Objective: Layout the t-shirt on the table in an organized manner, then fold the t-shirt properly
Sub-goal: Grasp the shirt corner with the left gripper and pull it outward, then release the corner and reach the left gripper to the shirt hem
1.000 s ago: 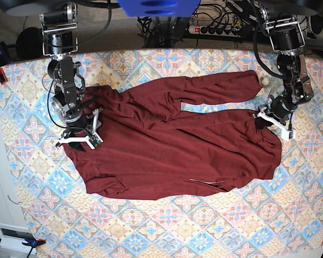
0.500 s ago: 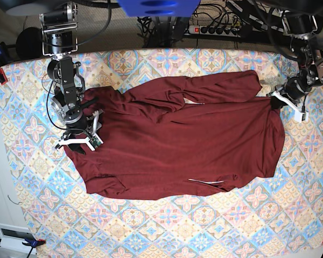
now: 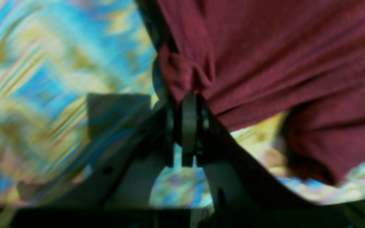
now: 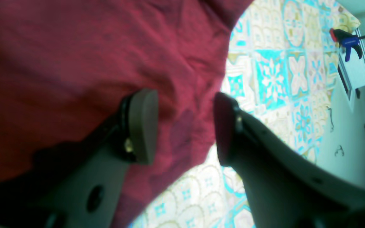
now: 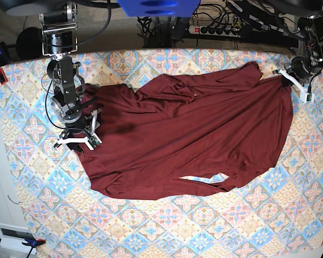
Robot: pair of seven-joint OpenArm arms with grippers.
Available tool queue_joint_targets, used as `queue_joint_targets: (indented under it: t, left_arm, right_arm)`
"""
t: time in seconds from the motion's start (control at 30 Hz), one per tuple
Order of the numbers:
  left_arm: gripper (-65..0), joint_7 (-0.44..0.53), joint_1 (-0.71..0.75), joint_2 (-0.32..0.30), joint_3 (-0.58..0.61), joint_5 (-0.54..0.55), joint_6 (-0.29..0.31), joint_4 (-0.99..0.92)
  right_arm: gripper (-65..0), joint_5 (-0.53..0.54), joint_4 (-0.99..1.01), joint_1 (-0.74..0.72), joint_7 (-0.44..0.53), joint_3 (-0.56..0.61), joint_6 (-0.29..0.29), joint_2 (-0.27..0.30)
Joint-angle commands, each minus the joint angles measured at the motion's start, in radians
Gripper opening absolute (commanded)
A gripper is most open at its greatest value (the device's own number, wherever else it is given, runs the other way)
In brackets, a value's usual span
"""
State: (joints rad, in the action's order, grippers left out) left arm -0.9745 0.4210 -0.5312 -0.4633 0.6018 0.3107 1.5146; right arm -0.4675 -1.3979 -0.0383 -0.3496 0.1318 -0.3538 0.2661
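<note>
t-shirt [image 5: 188, 140]: thin matt maroon cloth, soft, creased. table [image 5: 204, 226] under it: printed cloth cover, matt. gripper fingers [image 4: 143, 125] over shirt: smooth matt plastic.

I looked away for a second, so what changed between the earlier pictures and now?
The left gripper, shut on the t-shirt, pulled its edge up toward the table's near left corner, stretching the cloth. The right gripper stayed open over the shirt's other end.

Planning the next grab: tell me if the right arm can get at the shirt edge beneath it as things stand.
Probably yes. The right hand is open right over the t-shirt, and the hem sits between its fingers with nothing in the way. The left hand is shut on the far end.
</note>
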Motion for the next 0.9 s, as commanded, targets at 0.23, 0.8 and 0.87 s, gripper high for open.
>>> queue_joint_targets:
  t: [0.23,0.8,0.87]
  left_arm:
    - [-65.0,0.010,-0.023,-0.020,-0.016,0.008,-0.008,0.011]
    - [-26.4,0.007,-0.083,0.087,-0.110,0.020,-0.008,0.019]
    - [-26.4,0.009,-0.086,0.102,-0.144,0.020,-0.008,0.019]
  right_arm:
    - [-37.2,0.006,-0.021,0.015,0.016,-0.007,0.014,0.011]
    - [-37.2,0.008,-0.021,0.019,0.014,-0.011,0.014,0.011]
    - [-37.2,0.008,-0.021,0.028,0.014,-0.013,0.014,0.011]
